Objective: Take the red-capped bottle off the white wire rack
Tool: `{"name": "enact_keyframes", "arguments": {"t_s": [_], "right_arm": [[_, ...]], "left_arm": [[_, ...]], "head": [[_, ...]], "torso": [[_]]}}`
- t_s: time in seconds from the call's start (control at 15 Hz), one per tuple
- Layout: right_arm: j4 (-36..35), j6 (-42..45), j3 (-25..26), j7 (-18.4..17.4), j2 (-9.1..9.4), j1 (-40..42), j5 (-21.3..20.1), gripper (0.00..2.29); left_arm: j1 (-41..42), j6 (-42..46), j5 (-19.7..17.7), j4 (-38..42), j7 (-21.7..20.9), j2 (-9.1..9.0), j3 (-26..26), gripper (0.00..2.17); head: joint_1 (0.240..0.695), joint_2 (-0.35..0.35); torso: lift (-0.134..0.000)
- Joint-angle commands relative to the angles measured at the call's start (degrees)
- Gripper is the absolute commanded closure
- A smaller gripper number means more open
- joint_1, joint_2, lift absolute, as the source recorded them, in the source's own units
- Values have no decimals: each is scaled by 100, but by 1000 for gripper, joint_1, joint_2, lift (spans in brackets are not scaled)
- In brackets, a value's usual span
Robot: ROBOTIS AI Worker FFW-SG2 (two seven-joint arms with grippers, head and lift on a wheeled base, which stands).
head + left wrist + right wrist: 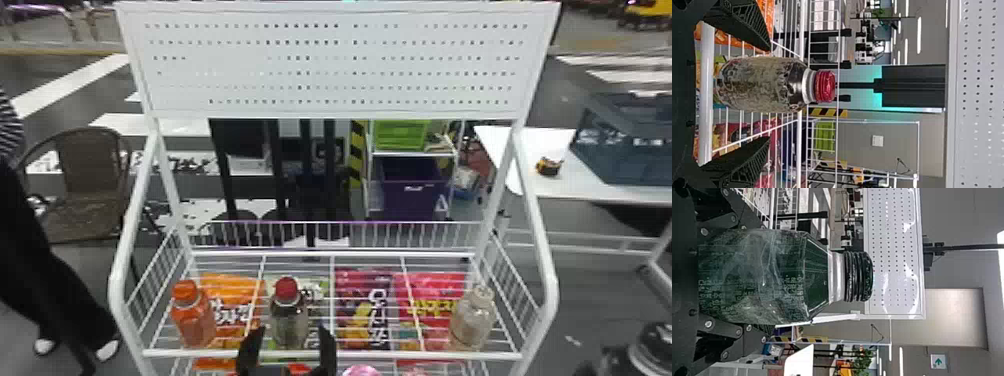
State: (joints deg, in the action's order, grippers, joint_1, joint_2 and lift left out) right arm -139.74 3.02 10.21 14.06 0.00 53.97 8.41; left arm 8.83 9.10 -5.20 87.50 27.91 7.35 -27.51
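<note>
In the head view my left gripper (292,332) is at the front edge of the white wire rack (400,355), its open fingers on either side of the red-capped bottle (289,322), which stands upright on the shelf. The left wrist view shows the bottle (762,84) between the spread fingers of my left gripper (768,94), with a gap on each side. My right gripper (605,364) is low at the right edge, beside the rack. In the right wrist view, a dark bottle with a black cap (817,276) is held in my right gripper (764,283).
On the shelf, an orange bottle (195,320) stands at the left and a clear pale bottle (472,322) at the right. Colourful snack packets (367,310) show through the wires. Sloping side rails (542,235) flank the rack. A white table (600,187) is behind right.
</note>
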Motion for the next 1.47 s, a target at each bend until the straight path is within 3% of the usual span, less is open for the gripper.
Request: {"name": "enact_keyframes", "arguments": {"t_s": [0.0,0.4,0.47,0.53,0.6,0.67,0.73,1.0,1.4], "right_arm": [[0,0,16,0,5,0,12,1217],[-18,-17,43,9,5,-9,20,1217],[-18,-17,43,9,5,-9,20,1217],[-9,-17,43,9,5,-9,20,1217],[0,-17,43,9,5,-9,20,1217],[0,-17,43,9,5,-9,29,1217],[0,-17,43,9,5,-18,29,1220],[0,-17,-1,9,5,-27,20,1217],[-18,18,-10,9,5,17,3,1217]], "left_arm": [[-286,78,2,-444,22,-75,0,83],[-866,377,-78,-1191,40,-172,9,90],[-892,377,-78,-1217,40,-172,18,286],[-892,377,-78,-1200,4,-172,44,721],[-892,377,-78,-1173,57,-172,44,1325],[-874,359,-86,-1129,66,-154,44,1737],[-839,289,-86,-1050,66,-128,44,1841],[-409,-133,-78,-233,92,13,79,1841],[558,-2137,81,2351,277,461,97,1841]], "head": [[499,0],[499,0],[499,0],[499,0],[499,0],[499,0],[499,0],[499,0],[499,0]], "torso": [[0],[0],[0],[0],[0],[0],[0],[0],[0]]}}
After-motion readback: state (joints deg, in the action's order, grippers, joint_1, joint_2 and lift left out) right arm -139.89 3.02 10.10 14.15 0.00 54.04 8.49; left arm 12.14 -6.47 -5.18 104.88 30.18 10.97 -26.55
